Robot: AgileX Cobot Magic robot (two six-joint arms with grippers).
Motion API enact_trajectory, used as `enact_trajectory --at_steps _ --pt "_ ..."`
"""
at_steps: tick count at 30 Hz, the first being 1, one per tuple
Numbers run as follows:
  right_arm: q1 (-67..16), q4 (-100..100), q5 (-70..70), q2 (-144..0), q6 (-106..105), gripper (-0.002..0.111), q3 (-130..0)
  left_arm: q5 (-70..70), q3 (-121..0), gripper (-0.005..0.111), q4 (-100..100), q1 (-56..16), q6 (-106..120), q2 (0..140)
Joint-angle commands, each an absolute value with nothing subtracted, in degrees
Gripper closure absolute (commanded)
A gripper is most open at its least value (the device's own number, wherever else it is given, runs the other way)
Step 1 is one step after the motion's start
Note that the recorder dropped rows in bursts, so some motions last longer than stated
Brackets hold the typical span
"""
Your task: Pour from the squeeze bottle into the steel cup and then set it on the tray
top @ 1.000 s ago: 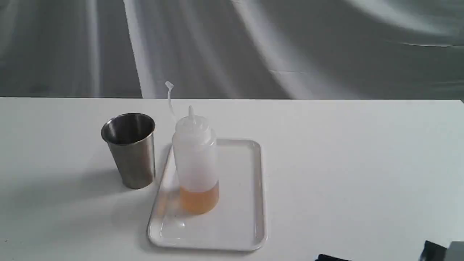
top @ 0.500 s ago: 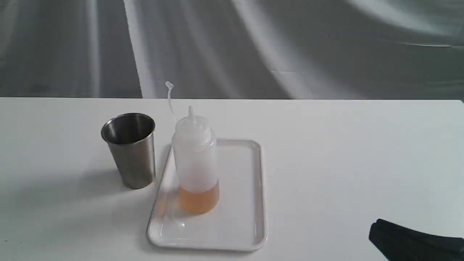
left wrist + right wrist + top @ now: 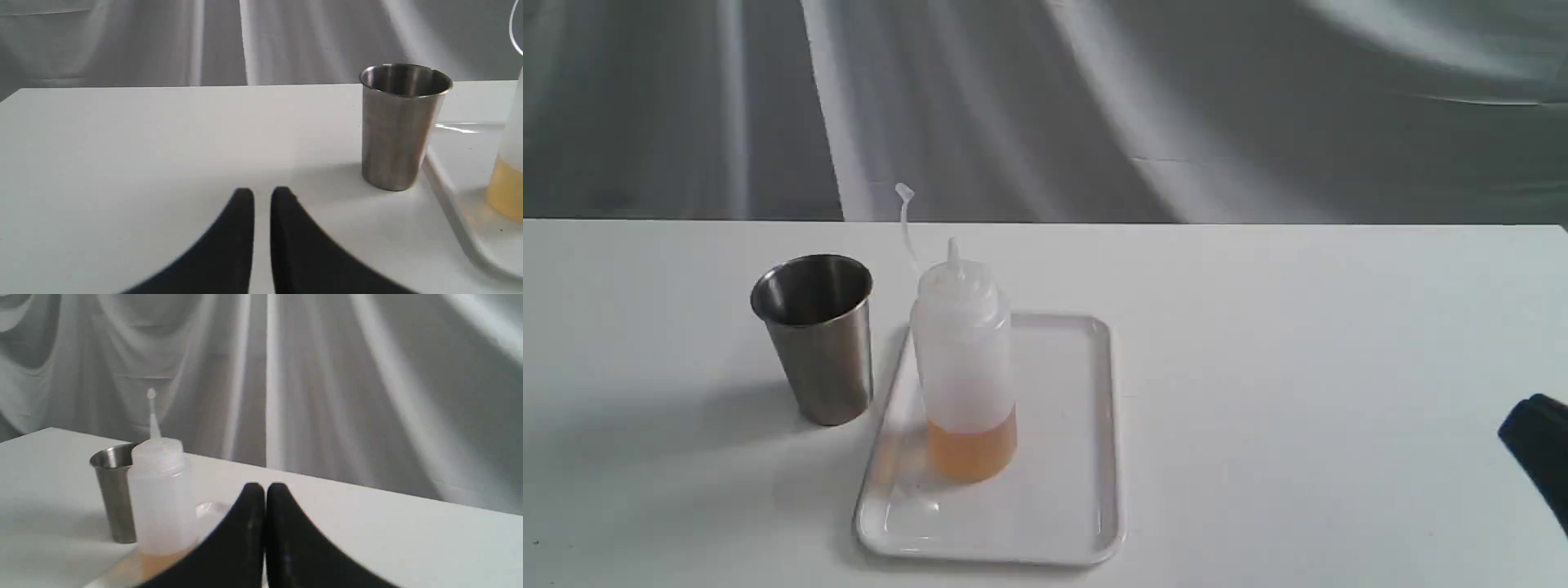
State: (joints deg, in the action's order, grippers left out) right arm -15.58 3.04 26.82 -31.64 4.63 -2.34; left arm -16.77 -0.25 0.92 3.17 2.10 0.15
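Steel cup (image 3: 821, 351) stands upright on the white table (image 3: 1298, 367), just left of the tray (image 3: 1086, 457) in the exterior view. You can't tell whether its base touches the tray rim. Cup inside reads dark, and you can't tell what is in it.

Tray lies flat on the table, glossy white, with its long side running away from the camera.

Squeeze bottle (image 3: 964, 359) stands upright on the tray, on the half nearest the cup and close to that long rim. Nothing is gripping it. Amber liquid (image 3: 972, 449) fills only the bottom part and the rest of the body is cloudy white. Nozzle (image 3: 953, 253) points straight up with no cap on it. Cap strap (image 3: 904, 216) sticks up behind the nozzle, on the cup side.

Your left fingers (image 3: 243, 216) are nearly together, with a thin slit between the tips and nothing in it. They sit high over bare table, well apart from the cup. The tray edge and bottle base show to the right of the cup.

Your right fingers (image 3: 249, 522) are pressed together and hold nothing. They face the bottle, with the cup behind it.

In the exterior view you only get a dark piece of the right arm (image 3: 1539, 457) at the right edge, well apart from the tray.

Grey draped cloth (image 3: 1094, 106) hangs behind the table.
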Motion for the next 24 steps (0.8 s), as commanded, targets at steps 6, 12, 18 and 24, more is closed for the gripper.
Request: enact_trajectory --at_steps 6,12,18,24 --pt "-7.3 2.5 23.2 -24.9 5.3 0.108 -2.2 -16.3 0.0 0.098 1.1 2.7 2.0 0.0" --pt "-2.6 2.5 16.0 -18.8 6.4 0.108 -2.2 -16.3 0.0 0.098 1.1 2.7 1.9 0.0" --pt "0.6 2.5 5.9 -13.3 8.9 0.108 -2.2 -16.3 0.0 0.098 1.1 2.7 1.9 0.0" --pt "4.7 2.1 0.0 -9.6 10.5 0.108 -1.8 -16.3 0.0 0.098 1.1 2.7 2.0 0.0"
